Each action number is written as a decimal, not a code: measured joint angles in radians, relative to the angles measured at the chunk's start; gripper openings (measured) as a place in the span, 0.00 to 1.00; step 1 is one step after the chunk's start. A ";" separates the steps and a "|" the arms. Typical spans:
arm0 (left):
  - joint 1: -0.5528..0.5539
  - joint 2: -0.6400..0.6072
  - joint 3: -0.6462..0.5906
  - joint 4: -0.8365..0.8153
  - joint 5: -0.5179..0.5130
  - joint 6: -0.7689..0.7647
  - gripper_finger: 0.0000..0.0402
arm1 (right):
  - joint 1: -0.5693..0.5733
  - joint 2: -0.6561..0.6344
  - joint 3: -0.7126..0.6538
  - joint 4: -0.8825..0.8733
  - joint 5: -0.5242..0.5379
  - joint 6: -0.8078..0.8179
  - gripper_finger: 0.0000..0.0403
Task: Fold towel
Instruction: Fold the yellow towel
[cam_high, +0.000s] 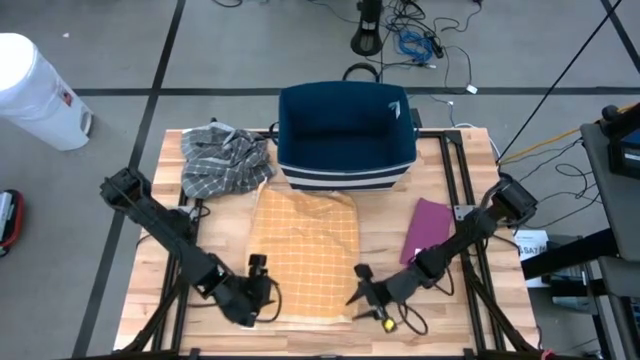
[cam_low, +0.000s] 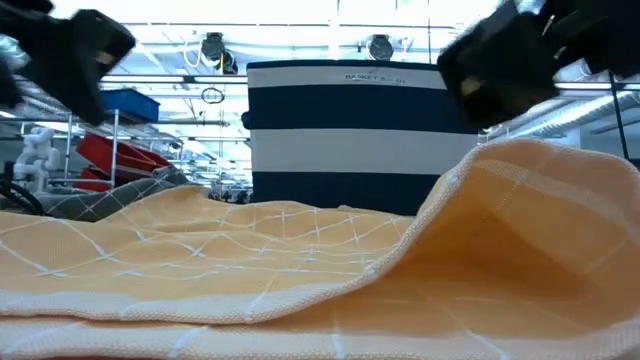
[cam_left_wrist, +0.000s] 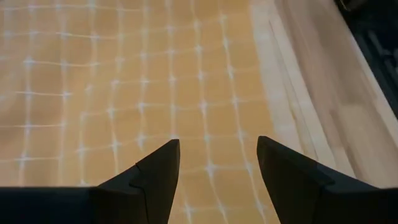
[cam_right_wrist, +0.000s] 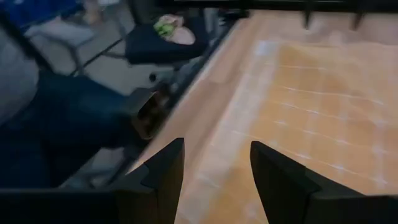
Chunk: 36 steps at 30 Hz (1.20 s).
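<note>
At the far left of the high view, off the table, a smooth white cylindrical bin (cam_high: 35, 92) stands on the grey floor. On the pale wooden slat table (cam_high: 460, 165) a rumpled grey plaid cloth (cam_high: 224, 159) lies in soft folds at the back left corner, just beside the basket. The left gripper (cam_high: 262, 285) sits low over the towel's near left corner, its two dark wedge-shaped fingers (cam_left_wrist: 155, 177) standing apart with bare cloth showing in the gap; nothing is clamped. The towel (cam_high: 302, 245), a yellow-orange woven sheet crossed by a thin white grid, lies spread in the middle of the table, its far edge touching the basket and its near edge close to the table's front. From the low view its weave looks coarse and waffled, and its near right part rises in a rounded hump (cam_low: 530, 230). Behind it stands the boxy fabric basket (cam_high: 345, 135), navy with broad white bands. The right gripper (cam_high: 368, 292) hangs at the towel's near right corner, its angular dark fingers (cam_right_wrist: 158, 174) likewise apart and holding nothing, over the line where cloth meets wood. Right of the towel a flat, smooth magenta cloth (cam_high: 430, 228) lies on the boards, partly under the right arm.
</note>
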<state>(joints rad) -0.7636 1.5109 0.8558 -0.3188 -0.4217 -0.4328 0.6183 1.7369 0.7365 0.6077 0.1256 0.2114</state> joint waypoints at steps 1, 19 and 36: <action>-0.020 0.004 0.000 -0.004 -0.007 0.000 0.55 | 0.013 0.008 0.019 -0.025 0.006 -0.016 0.42; -0.139 0.087 0.000 0.007 -0.042 -0.119 0.55 | 0.052 0.178 0.354 -0.490 0.135 -0.073 0.42; -0.183 0.180 0.001 0.107 0.056 -0.253 0.55 | 0.051 0.194 0.365 -0.542 0.176 -0.044 0.31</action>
<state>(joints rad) -0.9470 1.6906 0.8566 -0.2115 -0.3657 -0.6861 0.6697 1.9308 1.1011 0.0660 0.3016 0.1673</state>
